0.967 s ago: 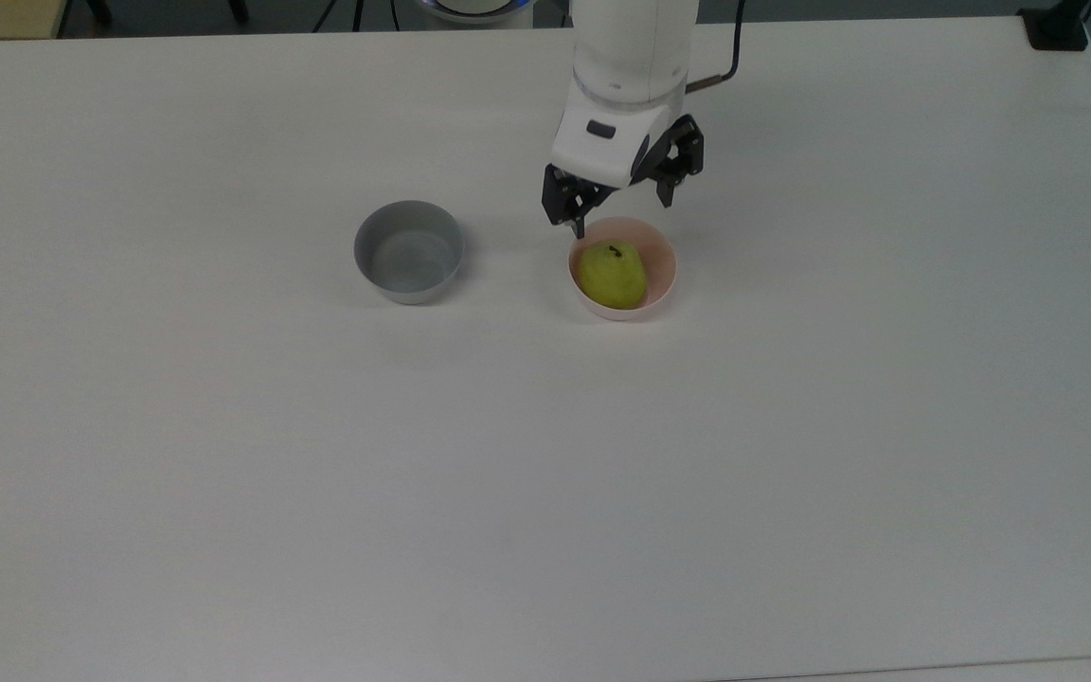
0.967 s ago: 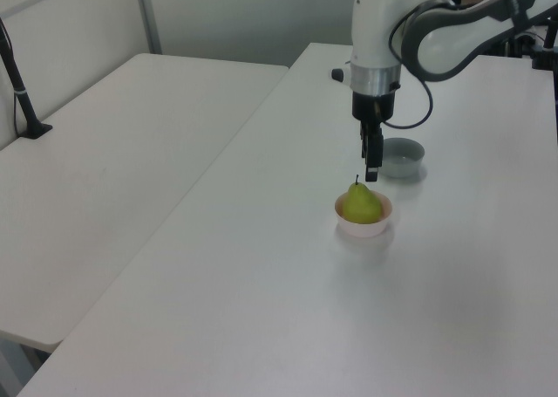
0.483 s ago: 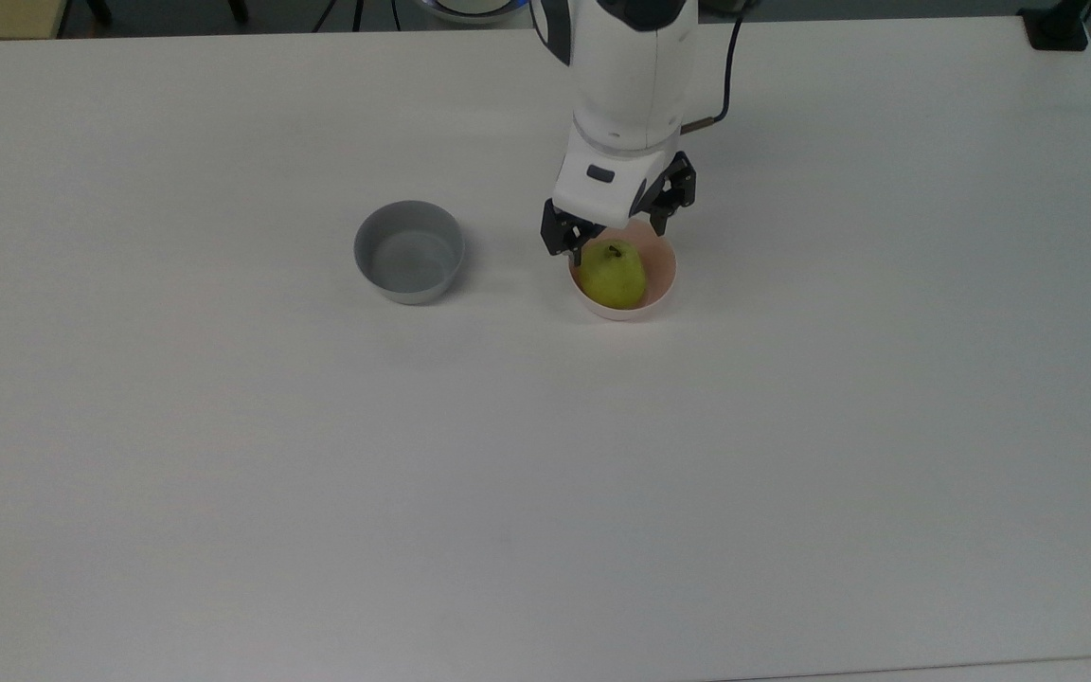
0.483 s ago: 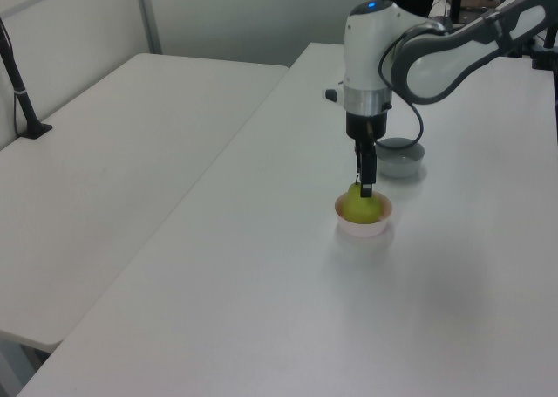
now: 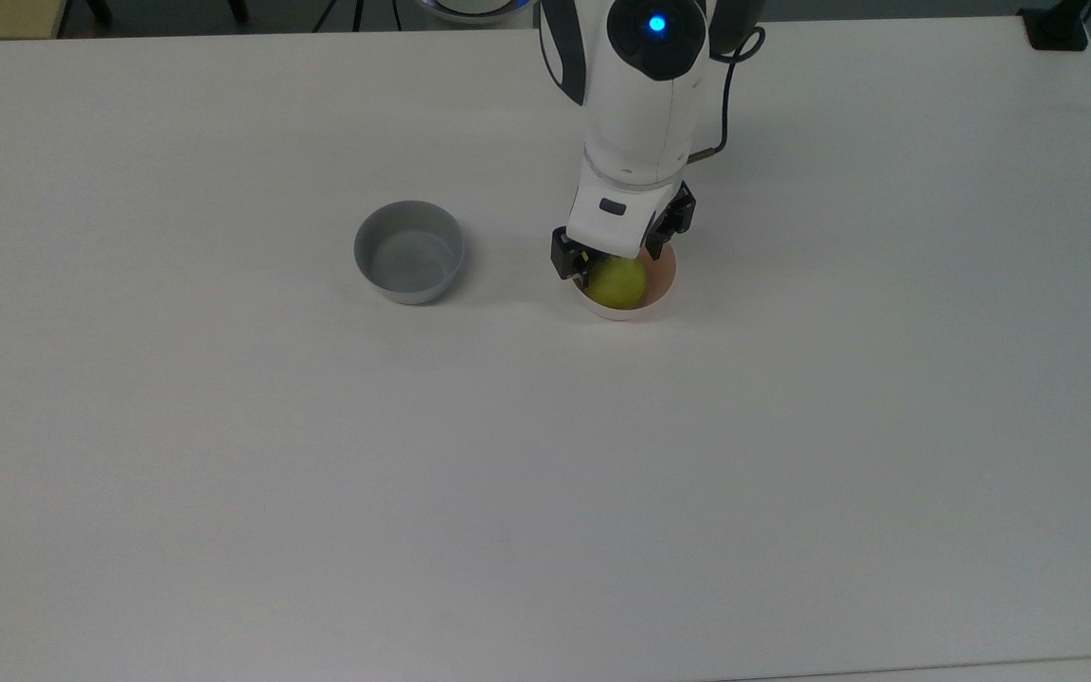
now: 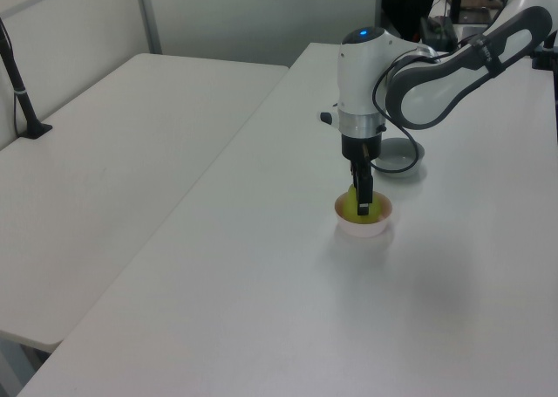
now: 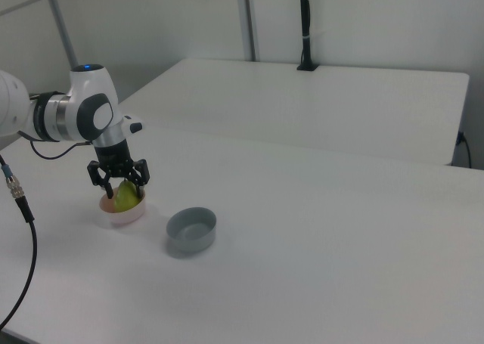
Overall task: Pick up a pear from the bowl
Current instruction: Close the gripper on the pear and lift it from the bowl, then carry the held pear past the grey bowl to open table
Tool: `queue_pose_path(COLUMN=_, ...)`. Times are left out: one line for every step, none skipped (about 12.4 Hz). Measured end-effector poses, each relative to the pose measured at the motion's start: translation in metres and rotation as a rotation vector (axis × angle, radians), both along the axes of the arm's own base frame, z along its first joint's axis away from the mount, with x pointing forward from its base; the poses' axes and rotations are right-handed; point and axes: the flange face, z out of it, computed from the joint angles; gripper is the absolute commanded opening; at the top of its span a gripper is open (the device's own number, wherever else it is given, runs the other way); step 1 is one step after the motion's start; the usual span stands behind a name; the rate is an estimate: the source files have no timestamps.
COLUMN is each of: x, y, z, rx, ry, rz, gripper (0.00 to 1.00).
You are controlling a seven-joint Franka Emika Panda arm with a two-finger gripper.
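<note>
Tool lowered onto pear
Black two-finger tool [image 5: 617,262] has dropped from above the rim, fingers spread astride the yellow-green pear [image 5: 619,283] in the pale pink bowl [image 5: 661,287], frame centre-top; closing comes next

A small round pale pink bowl [image 5: 663,284] sits on the wide white table [image 5: 545,474], above the middle of the top view. In it lies a small rounded yellow-green pear [image 5: 617,282]. The black two-finger gripper [image 5: 614,265] hangs over it, one finger on each side of the fruit. A small round grey bowl [image 5: 409,252] stands apart on the top view's left; in the right view it lies right of the other bowl.
</note>
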Motion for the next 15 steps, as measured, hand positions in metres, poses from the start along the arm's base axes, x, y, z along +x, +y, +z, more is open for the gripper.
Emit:
queue_pose_path(x=0.000, y=0.000, z=-0.001, rx=0.000, ry=0.000, rz=0.000, gripper=0.00)
queue_pose_path(x=0.001, y=0.000, z=0.000, rx=0.000, ry=-0.002, rz=0.000, gripper=0.00)
queue_pose_path(x=0.001, y=0.000, z=0.000, rx=0.001, ry=-0.003, rz=-0.001, gripper=0.00)
queue_pose_path(x=0.001, y=0.000, z=0.000, rx=0.001, ry=-0.003, rz=-0.001, gripper=0.00)
queue_pose_path(x=0.001, y=-0.001, z=0.001, rx=0.001, ry=-0.003, rz=-0.001, gripper=0.00)
queue_pose_path(x=0.001, y=-0.001, z=0.001, rx=0.001, ry=-0.004, rz=-0.003, gripper=0.00)
queue_pose_path(x=0.002, y=-0.002, z=0.002, rx=0.001, ry=-0.005, rz=-0.004, gripper=0.00)
queue_pose_path(x=0.003, y=-0.004, z=0.005, rx=0.002, ry=-0.011, rz=-0.007, gripper=0.00)
queue_pose_path(x=0.004, y=-0.006, z=0.011, rx=0.003, ry=-0.019, rz=-0.012, gripper=0.00)
queue_pose_path(x=0.005, y=-0.009, z=0.016, rx=0.003, ry=-0.025, rz=-0.016, gripper=0.00)
queue_pose_path(x=0.005, y=-0.013, z=0.027, rx=0.002, ry=-0.029, rz=-0.022, gripper=0.00)
queue_pose_path(x=0.004, y=-0.016, z=0.041, rx=-0.002, ry=-0.025, rz=-0.027, gripper=0.00)
queue_pose_path(x=0.004, y=-0.021, z=0.060, rx=-0.006, ry=-0.023, rz=-0.036, gripper=0.00)
queue_pose_path(x=0.006, y=-0.029, z=0.080, rx=-0.006, ry=-0.033, rz=-0.050, gripper=0.00)
queue_pose_path(x=0.008, y=-0.037, z=0.094, rx=-0.004, ry=-0.047, rz=-0.063, gripper=0.00)
